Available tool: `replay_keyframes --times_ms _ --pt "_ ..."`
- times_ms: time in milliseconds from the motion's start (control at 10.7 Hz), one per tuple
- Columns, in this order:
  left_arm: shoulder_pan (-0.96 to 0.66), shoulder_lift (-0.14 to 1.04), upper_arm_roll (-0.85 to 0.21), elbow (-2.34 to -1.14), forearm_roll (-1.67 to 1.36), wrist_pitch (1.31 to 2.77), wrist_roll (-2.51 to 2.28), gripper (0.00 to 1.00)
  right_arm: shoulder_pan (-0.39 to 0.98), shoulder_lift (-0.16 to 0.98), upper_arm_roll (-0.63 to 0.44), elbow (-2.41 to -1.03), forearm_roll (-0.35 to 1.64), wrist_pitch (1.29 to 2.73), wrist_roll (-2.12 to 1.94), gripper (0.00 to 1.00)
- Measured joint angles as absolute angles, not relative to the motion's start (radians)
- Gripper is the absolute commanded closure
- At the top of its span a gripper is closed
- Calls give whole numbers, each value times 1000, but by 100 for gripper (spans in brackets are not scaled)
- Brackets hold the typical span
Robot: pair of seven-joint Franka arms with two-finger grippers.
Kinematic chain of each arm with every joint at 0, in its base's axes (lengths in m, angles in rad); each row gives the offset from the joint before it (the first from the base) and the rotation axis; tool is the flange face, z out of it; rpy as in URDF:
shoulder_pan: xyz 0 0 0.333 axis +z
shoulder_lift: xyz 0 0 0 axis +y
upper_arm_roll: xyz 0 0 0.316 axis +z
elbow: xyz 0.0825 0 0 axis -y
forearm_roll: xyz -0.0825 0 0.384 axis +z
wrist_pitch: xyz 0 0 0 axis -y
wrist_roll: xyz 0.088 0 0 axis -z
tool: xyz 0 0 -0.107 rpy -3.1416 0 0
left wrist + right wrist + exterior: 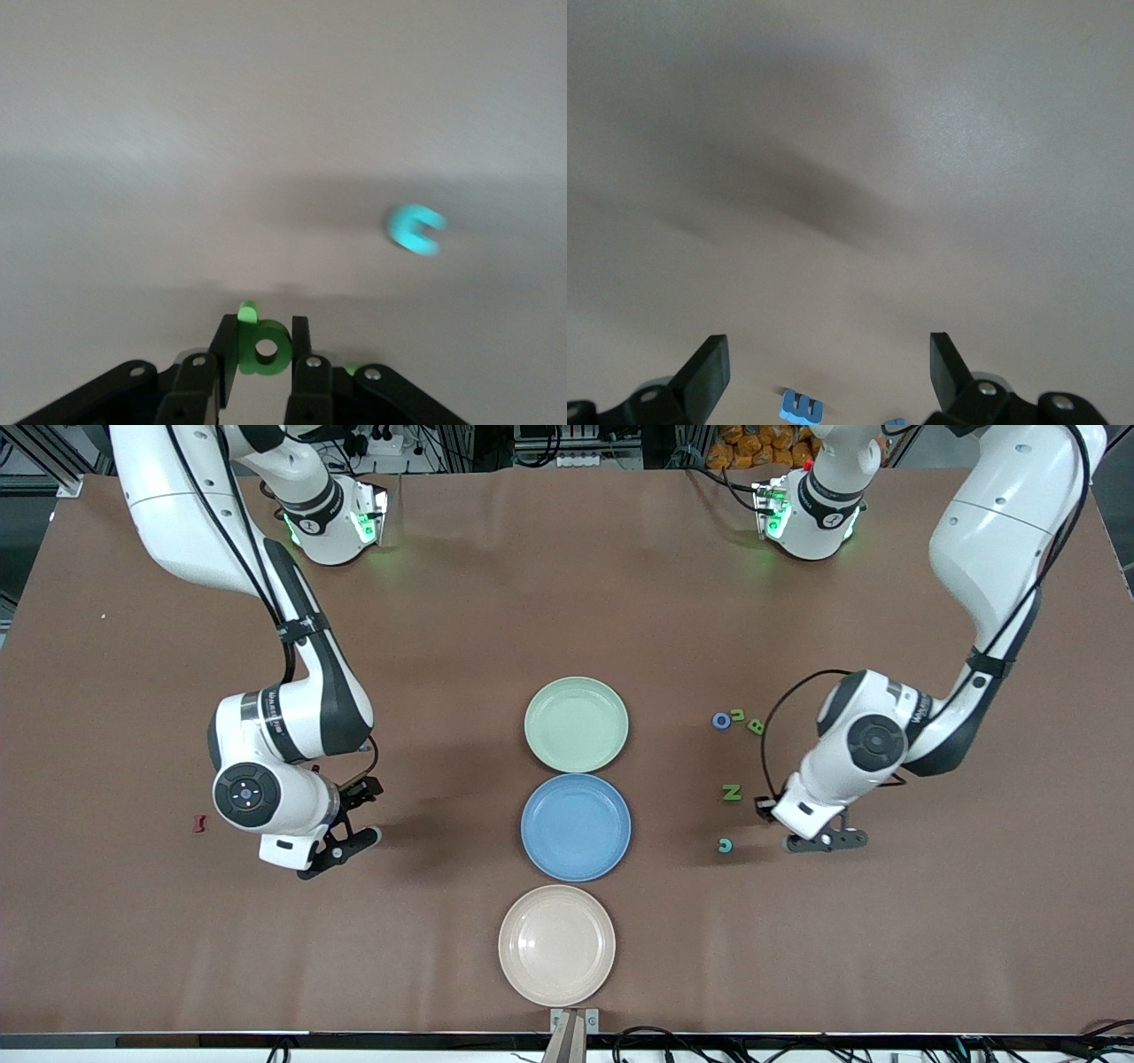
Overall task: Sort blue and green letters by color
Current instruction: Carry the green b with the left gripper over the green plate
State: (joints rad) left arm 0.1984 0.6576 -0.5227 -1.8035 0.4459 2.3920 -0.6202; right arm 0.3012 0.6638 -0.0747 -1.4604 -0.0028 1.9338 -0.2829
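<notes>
Nearest the camera, a green letter [262, 347] is clamped in the left tool [826, 841], the green plate [576, 724] lying in the middle of the tabletop; the right tool [347, 841] is held wide, waiting.

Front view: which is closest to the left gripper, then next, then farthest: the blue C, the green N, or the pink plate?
From the left gripper, shut on a green letter:
1. Green N, on the table toward the plates.
2. Blue C, nearer the camera than the N.
3. Pink plate, nearest the camera.
</notes>
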Motion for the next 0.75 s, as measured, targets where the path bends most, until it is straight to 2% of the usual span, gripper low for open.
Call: replay_keyframes --times_ms 373,746 --pt "169 642 -715 -1817 446 2245 -874 100 301 664 -74 -1461 -3 1930 -283 0" --pt "10 641 -743 -1828 446 2215 -1110 100 230 664 -77 -1461 -2 1925 -383 0"
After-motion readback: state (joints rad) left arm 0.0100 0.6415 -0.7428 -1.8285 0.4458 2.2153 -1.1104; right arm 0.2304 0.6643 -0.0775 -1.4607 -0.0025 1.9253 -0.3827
